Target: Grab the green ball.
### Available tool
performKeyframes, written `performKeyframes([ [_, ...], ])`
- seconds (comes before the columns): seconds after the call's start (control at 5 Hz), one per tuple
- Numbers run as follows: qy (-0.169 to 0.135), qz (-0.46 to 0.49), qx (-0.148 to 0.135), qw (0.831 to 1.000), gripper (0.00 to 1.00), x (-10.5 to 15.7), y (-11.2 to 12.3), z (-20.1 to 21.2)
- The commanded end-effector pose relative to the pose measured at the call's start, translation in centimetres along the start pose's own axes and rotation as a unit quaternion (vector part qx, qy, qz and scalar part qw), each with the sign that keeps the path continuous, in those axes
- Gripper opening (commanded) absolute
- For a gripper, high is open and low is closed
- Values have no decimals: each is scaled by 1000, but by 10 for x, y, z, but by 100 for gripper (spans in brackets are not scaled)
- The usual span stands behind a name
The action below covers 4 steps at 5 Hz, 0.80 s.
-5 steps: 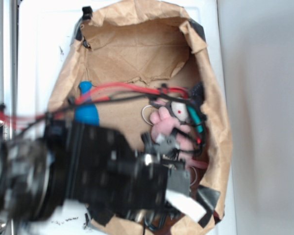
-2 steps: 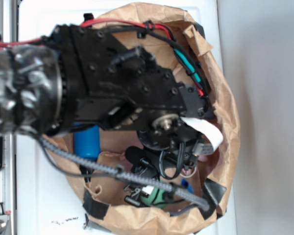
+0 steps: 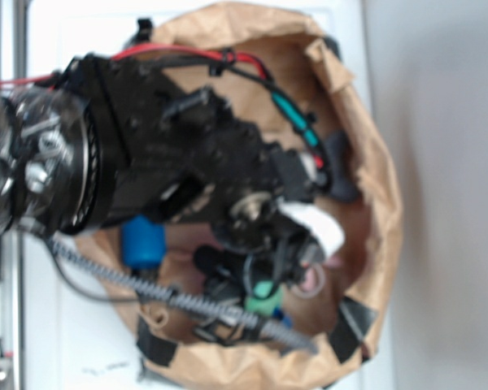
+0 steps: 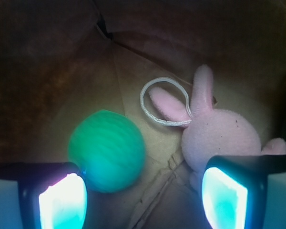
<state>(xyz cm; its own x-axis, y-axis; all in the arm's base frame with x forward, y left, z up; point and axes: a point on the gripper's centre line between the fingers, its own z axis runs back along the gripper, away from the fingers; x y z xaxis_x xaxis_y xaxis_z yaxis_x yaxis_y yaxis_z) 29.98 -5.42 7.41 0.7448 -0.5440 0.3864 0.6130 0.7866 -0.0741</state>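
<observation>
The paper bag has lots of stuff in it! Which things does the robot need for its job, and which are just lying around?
For the job:
green ball
gripper, its fingers apart, one by the ball and one in front of the bunny

Just lying about:
pink plush bunny
white cord loop over the bunny's ear
blue bottle
paper bag

One green ball (image 4: 106, 150), one pink plush rabbit (image 4: 218, 135), one blue bottle (image 3: 142, 242)

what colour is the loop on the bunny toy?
White: the loop lies over the pink bunny toy's ear, clearest in the wrist view.
</observation>
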Motion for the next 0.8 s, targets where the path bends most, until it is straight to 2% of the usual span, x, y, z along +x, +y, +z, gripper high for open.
performKeyframes([
  [0.0,-3,-22,11,1000,100,26,-23,-4],
  [0.2,24,-21,18,999,100,31,-28,-34],
  [0.4,47,-8,39,998,0,31,-29,-54],
  [0.6,37,-6,47,998,0,29,-25,-45],
])
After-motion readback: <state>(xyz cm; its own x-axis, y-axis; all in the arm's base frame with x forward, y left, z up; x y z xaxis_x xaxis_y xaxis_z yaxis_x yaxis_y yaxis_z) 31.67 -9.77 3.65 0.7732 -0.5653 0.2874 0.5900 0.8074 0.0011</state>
